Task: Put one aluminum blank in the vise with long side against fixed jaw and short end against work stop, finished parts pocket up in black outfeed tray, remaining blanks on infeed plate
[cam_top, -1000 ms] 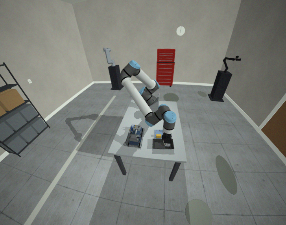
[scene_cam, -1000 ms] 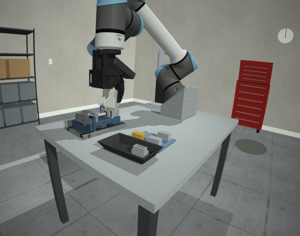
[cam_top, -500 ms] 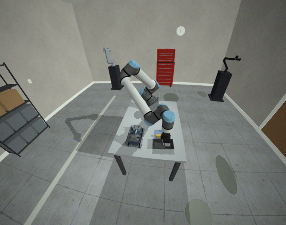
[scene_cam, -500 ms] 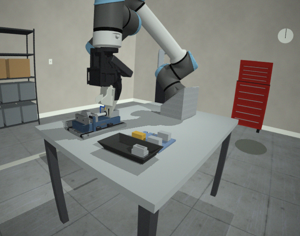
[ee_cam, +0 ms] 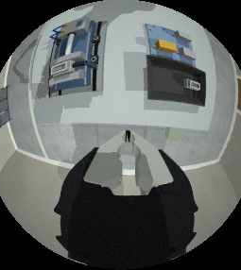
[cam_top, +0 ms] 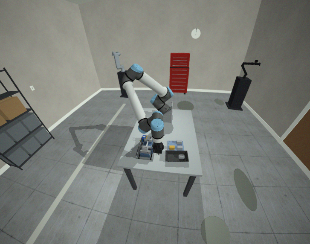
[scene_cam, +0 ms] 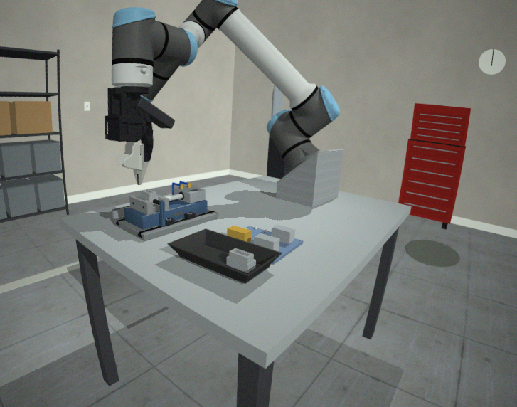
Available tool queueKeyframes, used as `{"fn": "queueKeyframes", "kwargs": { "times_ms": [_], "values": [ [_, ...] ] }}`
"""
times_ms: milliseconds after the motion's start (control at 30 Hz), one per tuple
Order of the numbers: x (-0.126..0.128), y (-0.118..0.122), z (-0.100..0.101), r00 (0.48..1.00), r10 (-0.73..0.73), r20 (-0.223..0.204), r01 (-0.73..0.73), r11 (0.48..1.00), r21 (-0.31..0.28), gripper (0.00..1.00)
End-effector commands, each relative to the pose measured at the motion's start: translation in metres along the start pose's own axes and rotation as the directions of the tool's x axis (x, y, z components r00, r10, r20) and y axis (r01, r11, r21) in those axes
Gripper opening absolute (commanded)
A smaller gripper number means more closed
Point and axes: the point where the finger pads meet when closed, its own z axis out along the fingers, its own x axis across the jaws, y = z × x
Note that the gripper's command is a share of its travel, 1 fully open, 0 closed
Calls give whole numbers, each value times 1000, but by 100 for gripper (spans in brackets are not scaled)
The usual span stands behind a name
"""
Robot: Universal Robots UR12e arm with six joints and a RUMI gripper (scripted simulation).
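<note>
In the exterior view, left of centre, open air separates the closed, empty pincer point(scene_cam: 139, 177) from the vise point(scene_cam: 166, 209) below; a bare desk point(scene_cam: 337, 245) strip runs between vise and black tray point(scene_cam: 193, 247) at centre
</note>
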Motion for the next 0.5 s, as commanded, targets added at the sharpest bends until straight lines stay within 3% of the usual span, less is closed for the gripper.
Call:
{"fn": "queueKeyframes", "kwargs": {
  "times_ms": [0, 233, 467],
  "values": [
    [-60, -7, -2, 1000, -1, -1, 1, 1000, -4, 0],
    [-143, -25, -1, 1000, 0, 5, 0, 1000, -3, 0],
    [-150, -27, 0, 1000, 0, 6, 0, 1000, -3, 0]
  ]
}}
